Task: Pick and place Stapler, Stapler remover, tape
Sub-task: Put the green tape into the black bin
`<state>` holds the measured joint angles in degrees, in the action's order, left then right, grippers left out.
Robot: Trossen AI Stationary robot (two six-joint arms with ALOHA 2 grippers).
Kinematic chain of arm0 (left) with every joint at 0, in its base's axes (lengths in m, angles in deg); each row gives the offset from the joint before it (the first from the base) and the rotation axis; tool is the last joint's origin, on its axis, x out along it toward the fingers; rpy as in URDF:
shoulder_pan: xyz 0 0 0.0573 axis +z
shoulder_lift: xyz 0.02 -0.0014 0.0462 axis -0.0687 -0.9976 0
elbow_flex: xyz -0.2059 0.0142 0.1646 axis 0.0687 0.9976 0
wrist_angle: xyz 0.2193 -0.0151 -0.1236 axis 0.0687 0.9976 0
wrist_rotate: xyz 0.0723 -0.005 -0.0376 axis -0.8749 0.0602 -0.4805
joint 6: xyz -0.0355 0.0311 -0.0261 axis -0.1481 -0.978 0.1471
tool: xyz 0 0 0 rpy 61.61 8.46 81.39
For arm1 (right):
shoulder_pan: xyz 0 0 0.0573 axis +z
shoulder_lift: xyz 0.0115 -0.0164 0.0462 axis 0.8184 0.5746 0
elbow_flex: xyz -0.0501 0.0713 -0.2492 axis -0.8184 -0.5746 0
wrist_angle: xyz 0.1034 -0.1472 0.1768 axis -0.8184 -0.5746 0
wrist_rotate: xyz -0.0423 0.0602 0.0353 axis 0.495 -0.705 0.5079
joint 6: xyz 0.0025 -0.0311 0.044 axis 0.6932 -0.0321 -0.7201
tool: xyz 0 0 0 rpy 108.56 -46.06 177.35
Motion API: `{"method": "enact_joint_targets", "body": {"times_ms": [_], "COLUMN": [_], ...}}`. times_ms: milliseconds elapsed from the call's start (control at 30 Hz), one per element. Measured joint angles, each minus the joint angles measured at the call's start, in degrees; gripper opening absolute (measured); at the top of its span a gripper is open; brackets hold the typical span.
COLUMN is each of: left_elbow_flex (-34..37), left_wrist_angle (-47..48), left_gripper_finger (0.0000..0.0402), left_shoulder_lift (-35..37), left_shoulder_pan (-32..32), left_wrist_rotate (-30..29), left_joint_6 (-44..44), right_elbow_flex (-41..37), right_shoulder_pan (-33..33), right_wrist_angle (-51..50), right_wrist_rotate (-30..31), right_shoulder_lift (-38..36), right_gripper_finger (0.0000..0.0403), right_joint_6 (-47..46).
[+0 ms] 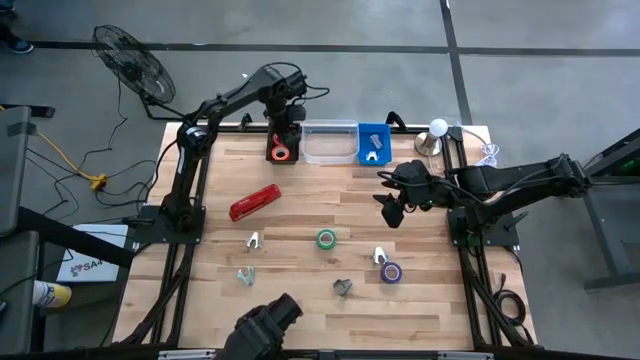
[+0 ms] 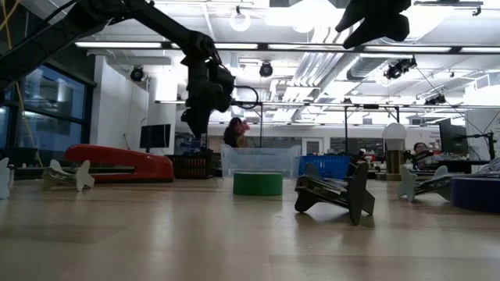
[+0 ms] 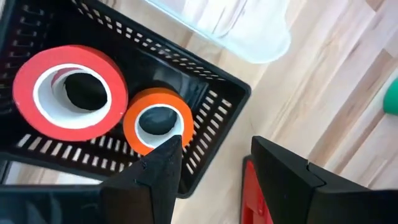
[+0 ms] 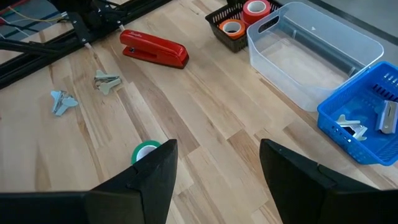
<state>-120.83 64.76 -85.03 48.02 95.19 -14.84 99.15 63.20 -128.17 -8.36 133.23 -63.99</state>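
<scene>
Left wrist view: left claw (image 3: 214, 177) hangs parted, holding nothing, over the black basket (image 3: 214, 106) with orange tape (image 3: 158, 121). Right claw (image 4: 217, 168) gapes empty above the bench (image 4: 205, 118); stapler (image 4: 154, 48) lies apart.

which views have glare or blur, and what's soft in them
Low view: ceiling lights glare and the near tabletop is soft. Left wrist view: its own fingers are clear up close, and the orange tape stays sharp. High view: evenly lit.
</scene>
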Motion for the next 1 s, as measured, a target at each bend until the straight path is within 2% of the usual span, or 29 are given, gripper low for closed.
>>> {"method": "enact_joint_targets", "body": {"times_ms": [367,667,1000], "left_elbow_flex": [-6.0,-6.7,-6.7], "left_wrist_angle": [6.4,6.7,4.7], "left_gripper_finger": [0.0191,0.0191,0.0191], "left_shoulder_lift": [0.1,5.0,9.6], "left_shoulder_pan": [-4.5,-11.4,-20.3], "left_wrist_rotate": [0.0,-0.4,-3.6], "left_joint_6": [2.9,7.8,13.2], "right_elbow_flex": [0.0,0.0,0.0], "right_shoulder_pan": [0.0,0.0,0.0], "right_wrist_angle": [-2.4,-6.2,-12.8], "right_wrist_rotate": [-1.9,-4.7,-4.7], "right_shoulder_lift": [0.0,-0.3,-6.8], "right_gripper_finger": [0.022,0.022,0.022], "right_joint_6": [0.8,1.0,0.9]}}
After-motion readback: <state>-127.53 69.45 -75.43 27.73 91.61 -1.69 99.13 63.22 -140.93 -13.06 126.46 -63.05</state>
